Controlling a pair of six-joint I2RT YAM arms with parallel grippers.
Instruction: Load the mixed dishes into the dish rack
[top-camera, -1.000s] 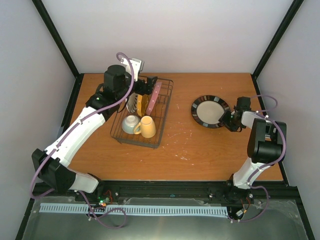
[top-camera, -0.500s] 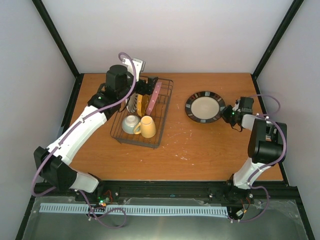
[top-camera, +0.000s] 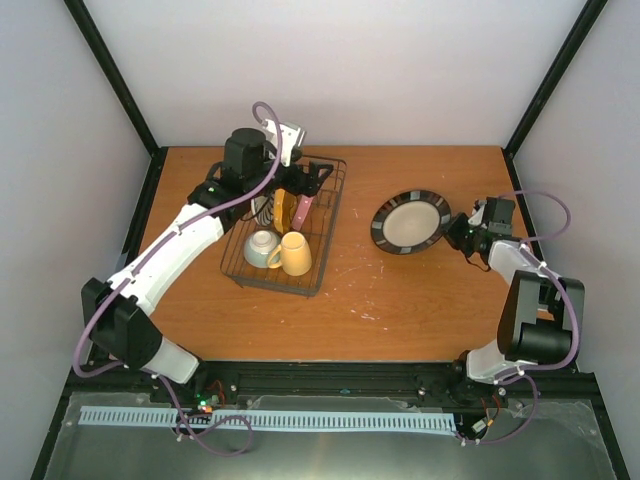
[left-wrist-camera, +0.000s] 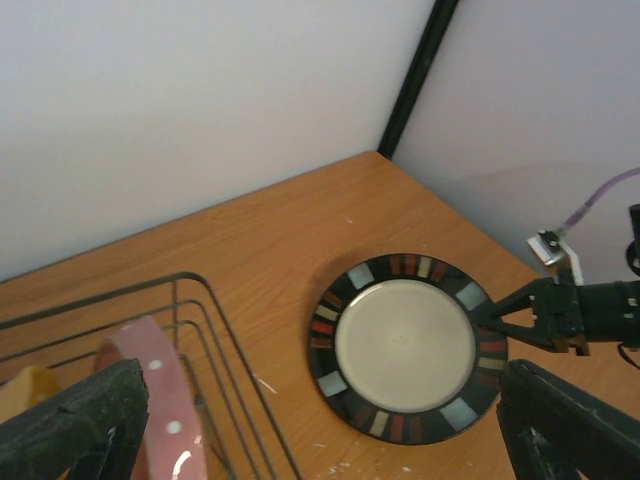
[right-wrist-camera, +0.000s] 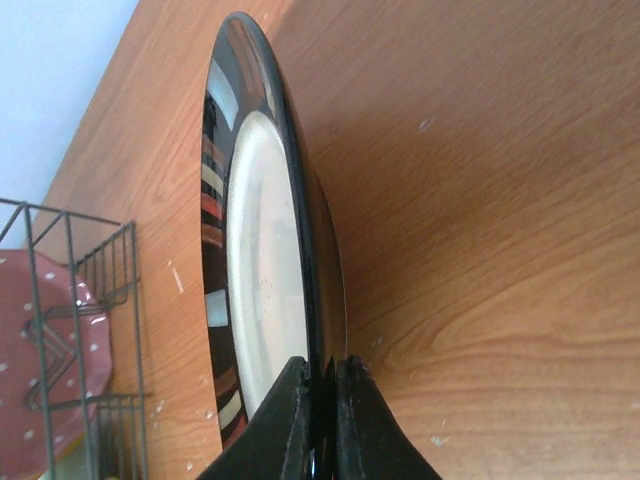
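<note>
The dark-rimmed beige plate (top-camera: 410, 222) (left-wrist-camera: 405, 345) (right-wrist-camera: 255, 270) is right of the dish rack (top-camera: 325, 240) and tilted, its right edge raised. My right gripper (top-camera: 458, 232) (right-wrist-camera: 322, 365) is shut on that right rim. My left gripper (top-camera: 312, 172) (left-wrist-camera: 320, 400) hangs open and empty over the rack's far end. In the rack the pink plate (top-camera: 311, 195) (left-wrist-camera: 160, 400), the orange-yellow plate (top-camera: 285, 210) and the striped plate (top-camera: 265, 208) stand on edge. The pale bowl (top-camera: 262, 248) and yellow mug (top-camera: 295, 255) sit at its near end.
White walls and black corner posts (top-camera: 548, 85) close in the back and sides of the wooden table (top-camera: 400, 300). White specks (top-camera: 365, 268) lie on the wood between the rack and the plate.
My right gripper has shut on the plate's right rim and tipped it up; the plate has slid a little to the left. My left gripper has moved right over the rack's far end.
</note>
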